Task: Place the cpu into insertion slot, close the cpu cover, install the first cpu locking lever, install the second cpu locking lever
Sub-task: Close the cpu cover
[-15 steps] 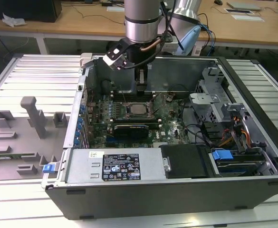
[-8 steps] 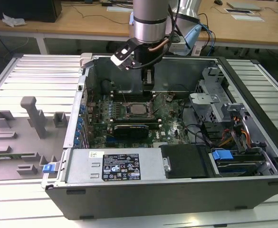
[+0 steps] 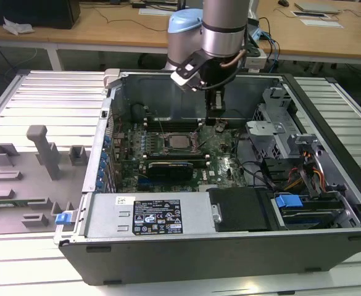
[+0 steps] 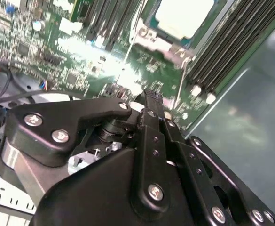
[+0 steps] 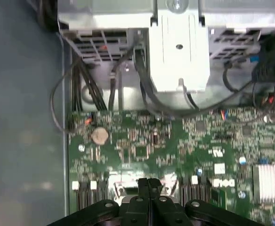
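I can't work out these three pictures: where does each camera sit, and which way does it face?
Exterior view: off the arm, looking down into the open computer case; shows the arm and gripper.
First wrist view: on the wrist, looking past the shut jaws onto the green circuit board.
Second wrist view: on the wrist, looking over the gripper toward the cpu.
Shared: both wrist views show the board; exterior and second wrist, the cpu.

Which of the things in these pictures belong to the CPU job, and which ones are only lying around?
Job:
cpu, in the insertion slot
cpu cover
gripper, shut, over the green board

Lying about:
grey blocks, at the exterior view's left
power supply
coin battery
drive cage
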Robot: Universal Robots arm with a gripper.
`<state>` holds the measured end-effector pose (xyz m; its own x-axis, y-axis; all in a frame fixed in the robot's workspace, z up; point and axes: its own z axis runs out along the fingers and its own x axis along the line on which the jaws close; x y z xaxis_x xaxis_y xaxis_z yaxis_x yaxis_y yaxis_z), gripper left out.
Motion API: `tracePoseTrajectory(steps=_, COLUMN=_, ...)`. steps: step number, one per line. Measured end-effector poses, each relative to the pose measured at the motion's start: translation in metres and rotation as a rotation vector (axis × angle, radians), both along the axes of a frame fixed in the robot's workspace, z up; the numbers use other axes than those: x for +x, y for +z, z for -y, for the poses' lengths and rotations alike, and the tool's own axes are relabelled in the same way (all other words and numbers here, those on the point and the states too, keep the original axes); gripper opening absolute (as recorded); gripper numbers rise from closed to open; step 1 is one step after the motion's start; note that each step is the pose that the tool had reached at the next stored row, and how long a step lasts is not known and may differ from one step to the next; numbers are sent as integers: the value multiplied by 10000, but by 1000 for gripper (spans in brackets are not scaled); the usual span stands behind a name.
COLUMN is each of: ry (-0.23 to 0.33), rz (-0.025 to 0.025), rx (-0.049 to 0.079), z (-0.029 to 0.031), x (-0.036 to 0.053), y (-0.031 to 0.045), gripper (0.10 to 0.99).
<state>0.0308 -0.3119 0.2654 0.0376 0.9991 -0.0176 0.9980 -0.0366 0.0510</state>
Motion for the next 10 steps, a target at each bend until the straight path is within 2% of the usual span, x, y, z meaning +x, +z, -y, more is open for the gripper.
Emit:
tracePoseTrajectory(steps=1, ry=-2, rz=-18, rx=-1, z=0, x=61, y=0, gripper=106)
tracePoseTrajectory(steps=4, ry=-1, rz=-25, rx=1, z=0, x=139, y=-1, gripper=106)
tracePoseTrajectory(steps=10, ry=-1, rz=-26, rx=0, z=4, x=155, y=-137, gripper=106)
